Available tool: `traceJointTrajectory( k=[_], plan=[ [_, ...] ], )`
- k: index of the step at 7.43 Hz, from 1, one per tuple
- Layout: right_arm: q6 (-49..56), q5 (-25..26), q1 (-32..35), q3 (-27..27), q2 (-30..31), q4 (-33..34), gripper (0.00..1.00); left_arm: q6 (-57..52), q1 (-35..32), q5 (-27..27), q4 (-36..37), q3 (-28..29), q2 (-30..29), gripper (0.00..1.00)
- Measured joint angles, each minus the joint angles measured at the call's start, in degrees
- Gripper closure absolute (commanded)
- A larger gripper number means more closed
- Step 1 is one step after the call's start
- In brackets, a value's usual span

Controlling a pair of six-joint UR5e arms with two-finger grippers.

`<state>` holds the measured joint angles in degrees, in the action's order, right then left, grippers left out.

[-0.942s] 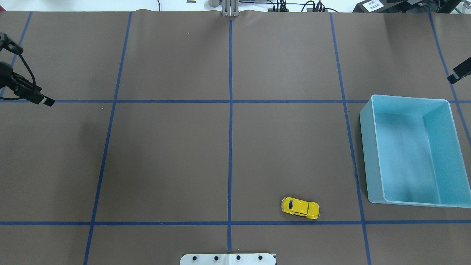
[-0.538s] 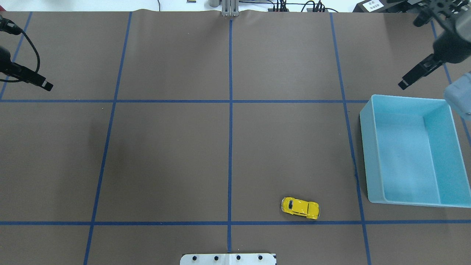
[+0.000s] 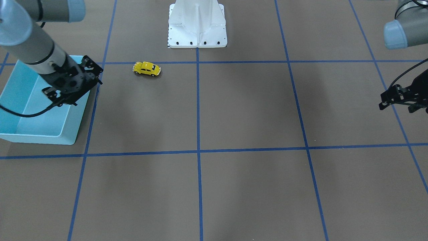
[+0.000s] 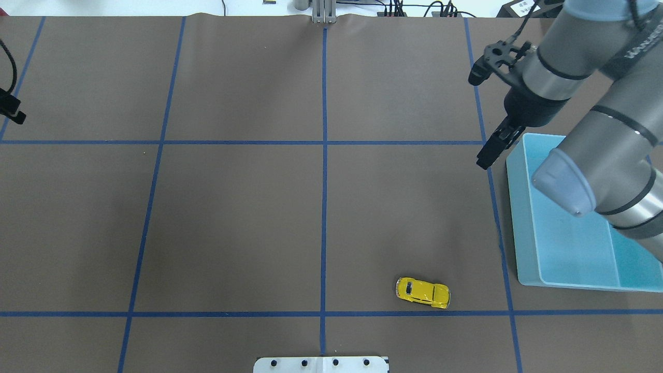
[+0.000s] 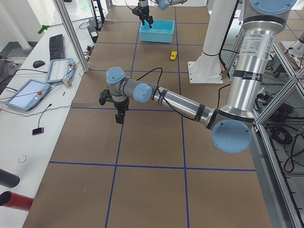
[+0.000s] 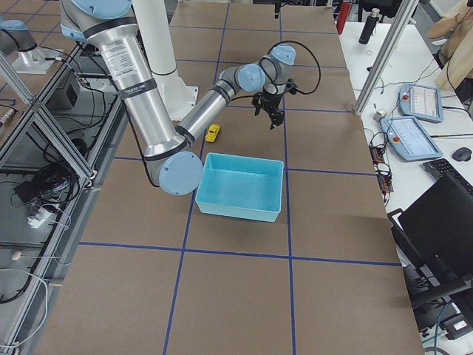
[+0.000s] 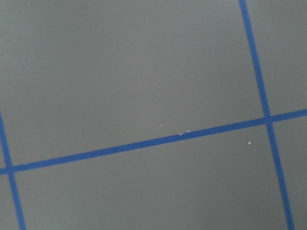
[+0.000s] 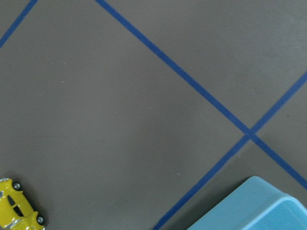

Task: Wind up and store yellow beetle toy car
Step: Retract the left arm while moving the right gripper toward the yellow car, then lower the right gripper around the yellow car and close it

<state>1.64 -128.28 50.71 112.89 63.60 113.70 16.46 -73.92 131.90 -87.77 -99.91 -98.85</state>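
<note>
The yellow beetle toy car (image 4: 422, 292) stands on the brown table near the front, right of the centre line; it also shows in the front view (image 3: 146, 68) and at the lower left of the right wrist view (image 8: 17, 211). My right gripper (image 4: 485, 160) hangs above the table by the far left corner of the light blue bin (image 4: 513, 217), well away from the car; its fingers are open and hold nothing. My left gripper (image 4: 15, 116) is at the table's far left edge, is open and is empty.
The bin is empty, and my right arm (image 4: 595, 171) crosses above it. The robot's white base plate (image 4: 321, 364) is at the front edge. Blue tape lines (image 4: 324, 207) mark a grid on the table.
My right arm has swung in from the right edge to beside the bin's far left corner. My left gripper has drawn back toward the left edge. The car has not moved.
</note>
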Motion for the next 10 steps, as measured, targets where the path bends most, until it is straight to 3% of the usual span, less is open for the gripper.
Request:
traceJointTrajectory(
  k=[3, 6, 8, 10],
  plan=[
    [-5.44, 4.64, -11.8, 8.98, -0.96, 4.31, 0.0, -9.1, -7.82, 0.6, 0.75, 0.86, 8.09, 0.0],
    [-13.8, 18.66, -28.3, 11.2, 0.4, 3.11, 0.0, -11.74, -12.78, 2.19, 0.93, 2.31, 12.12, 0.0],
    [-15.28, 23.72, -33.54, 10.81, 5.39, -4.8, 0.0, -11.96, -13.77, 2.43, 0.97, 3.21, 12.26, 0.0],
    [-15.38, 24.8, -35.37, 6.51, 10.1, -16.95, 0.0, -11.59, -13.86, 2.53, 1.59, 3.42, 11.64, 0.0]
  ],
)
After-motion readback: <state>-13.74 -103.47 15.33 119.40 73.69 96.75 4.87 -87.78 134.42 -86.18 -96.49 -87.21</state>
